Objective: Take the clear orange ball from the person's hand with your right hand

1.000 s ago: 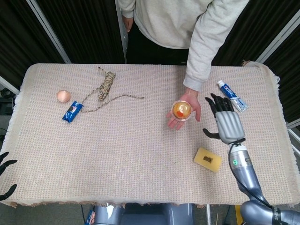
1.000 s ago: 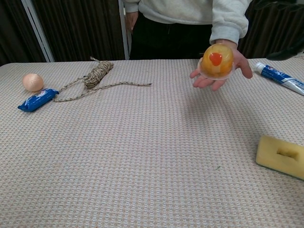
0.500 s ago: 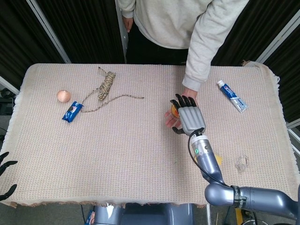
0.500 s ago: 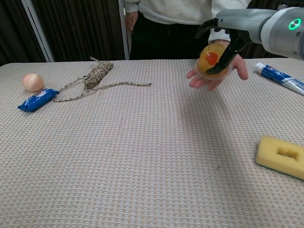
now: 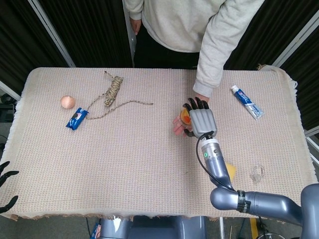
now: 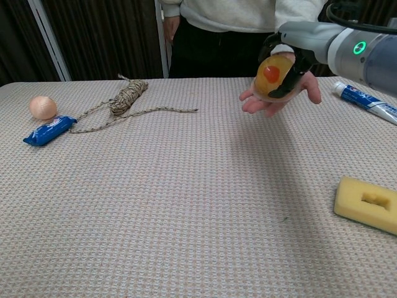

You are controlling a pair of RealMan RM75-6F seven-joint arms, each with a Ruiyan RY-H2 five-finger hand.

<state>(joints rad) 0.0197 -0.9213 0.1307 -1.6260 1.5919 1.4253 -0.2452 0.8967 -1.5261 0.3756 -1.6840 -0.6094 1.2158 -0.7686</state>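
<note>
Since a second ago, my right hand [image 6: 286, 57] has swung in from beside the toothpaste tube [image 5: 247, 101] and now sits over the clear orange ball [image 6: 273, 79], which rests in the person's hand [image 6: 277, 99] raised above the worktop [image 6: 186, 198]. That palm is held out flat and upturned, which I judge is meant to offer me the ball from above. My fingers [image 6: 291, 69] curl down around the ball's far side and top, touching it, but the person's palm carries it from below, so I count this as a closing grasp, not a lift.

From the head view, my right hand [image 5: 200, 121] hides only part of the ball [image 5: 185, 119]; about half shows at the left. The chest view more clearly shows the ball's red core and the finger wrap. It also shows the yellow sponge [image 6: 367, 204], well right of the ball, which my forearm mostly covers from above. My left hand [image 5: 6, 191] shows only as spread fingertips holding nothing, far left of the ball, in the head view alone.
</note>
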